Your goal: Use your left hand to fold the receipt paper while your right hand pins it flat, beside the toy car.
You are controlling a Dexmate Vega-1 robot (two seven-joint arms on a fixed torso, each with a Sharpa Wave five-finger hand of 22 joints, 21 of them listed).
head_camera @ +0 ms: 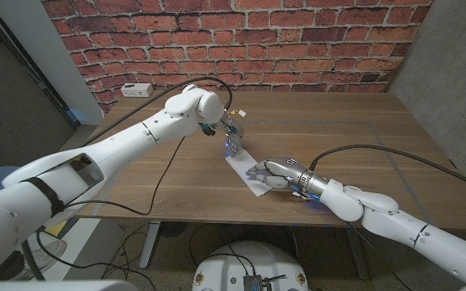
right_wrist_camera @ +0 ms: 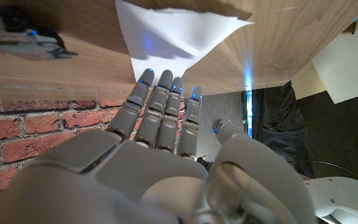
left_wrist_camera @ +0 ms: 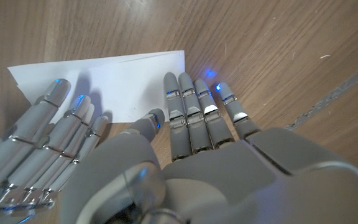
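Note:
The white receipt paper (head_camera: 244, 167) lies on the wooden table just right of centre, with a faint crease line near one long edge (left_wrist_camera: 117, 78). My left hand (head_camera: 235, 136) reaches down at the paper's far end, fingers (left_wrist_camera: 194, 109) straight and side by side, their tips at the paper's edge. My right hand (head_camera: 272, 173) comes in from the right with its fingers (left_wrist_camera: 61, 121) stretched out on the near part of the paper. In the right wrist view the fingertips (right_wrist_camera: 163, 84) touch the paper (right_wrist_camera: 173, 34), whose one corner lifts slightly.
A small white box (head_camera: 137, 90) sits at the table's back left by the brick wall. A black cable (head_camera: 168, 166) trails across the left half of the table. Thin tape lines (head_camera: 383, 141) mark the right part of the tabletop.

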